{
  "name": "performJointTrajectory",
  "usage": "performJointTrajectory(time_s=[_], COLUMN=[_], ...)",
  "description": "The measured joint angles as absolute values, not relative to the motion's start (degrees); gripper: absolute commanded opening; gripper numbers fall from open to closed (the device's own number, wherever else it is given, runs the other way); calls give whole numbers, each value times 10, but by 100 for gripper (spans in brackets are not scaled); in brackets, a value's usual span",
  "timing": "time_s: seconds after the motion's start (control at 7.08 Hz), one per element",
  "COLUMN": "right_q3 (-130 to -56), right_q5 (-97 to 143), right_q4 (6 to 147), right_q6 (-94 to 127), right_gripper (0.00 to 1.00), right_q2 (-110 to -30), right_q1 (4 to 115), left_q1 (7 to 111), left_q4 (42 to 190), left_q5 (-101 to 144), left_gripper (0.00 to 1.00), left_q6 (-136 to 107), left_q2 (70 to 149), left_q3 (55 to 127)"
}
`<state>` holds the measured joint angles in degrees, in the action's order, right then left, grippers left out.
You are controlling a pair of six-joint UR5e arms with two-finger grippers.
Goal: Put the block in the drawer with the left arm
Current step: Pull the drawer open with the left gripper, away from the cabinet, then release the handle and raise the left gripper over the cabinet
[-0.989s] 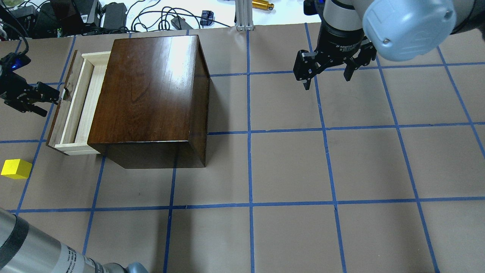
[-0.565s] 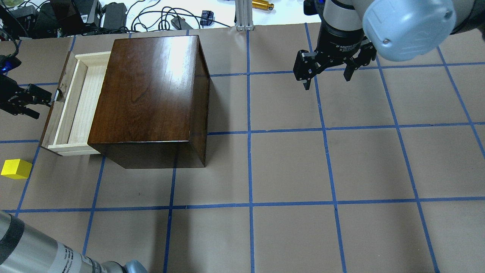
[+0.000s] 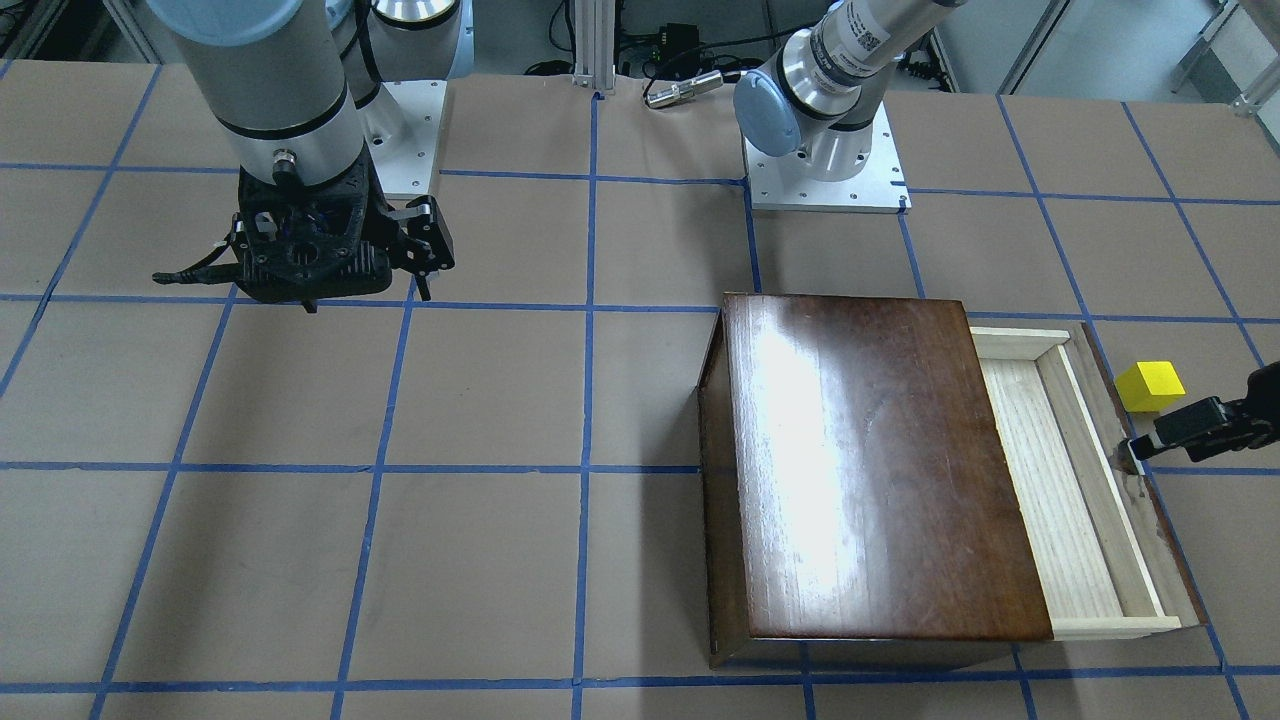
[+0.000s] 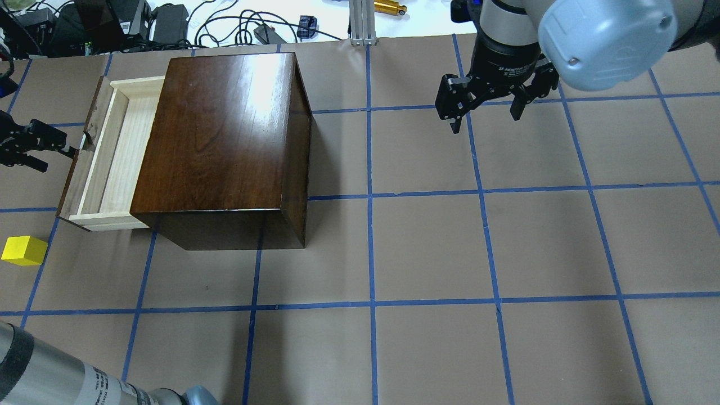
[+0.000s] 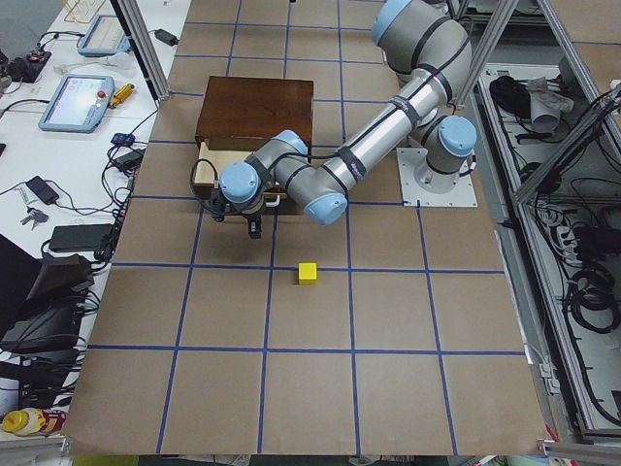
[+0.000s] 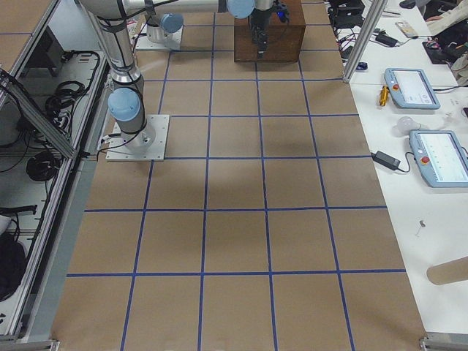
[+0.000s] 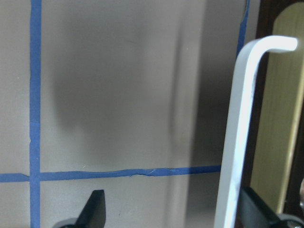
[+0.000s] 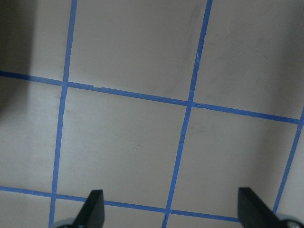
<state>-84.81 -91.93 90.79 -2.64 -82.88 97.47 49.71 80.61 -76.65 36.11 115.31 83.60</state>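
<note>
The yellow block (image 4: 23, 251) lies on the table in front of the drawer's near corner; it also shows in the front view (image 3: 1150, 386) and the left view (image 5: 308, 274). The drawer (image 4: 121, 152) stands partly pulled out of the dark-brown box (image 4: 225, 135), its pale floor bare. My left gripper (image 4: 55, 157) is open at the drawer's front. The metal pull (image 7: 240, 133) sits between the fingers, close to one finger (image 7: 254, 213). My right gripper (image 4: 485, 115) is open and empty above the far right of the table.
Cables and electronics (image 4: 169, 22) and an aluminium post (image 4: 360, 22) line the far edge. My right arm's blue elbow cap (image 4: 607, 39) hangs over the far right. My left arm's link (image 4: 56, 371) crosses the near left corner.
The drawer has slid further out of the box, toward the table's left end. My left gripper has moved left with it at the pull. The right arm and the block have not moved.
</note>
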Motion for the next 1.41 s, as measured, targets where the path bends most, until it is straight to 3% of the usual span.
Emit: performJointTrajectory(time_s=[0.85, 1.41], right_q3=[-848, -848], right_q5=[-919, -919], right_q4=[908, 908], right_q6=[-26, -27], right_gripper=[100, 100], right_q2=[-829, -829], right_q1=[975, 975], left_q1=[503, 607], left_q4=[938, 948], left_q5=[-808, -854], left_gripper=[100, 100], left_q6=[357, 222], left_q2=[939, 895], left_q3=[847, 867])
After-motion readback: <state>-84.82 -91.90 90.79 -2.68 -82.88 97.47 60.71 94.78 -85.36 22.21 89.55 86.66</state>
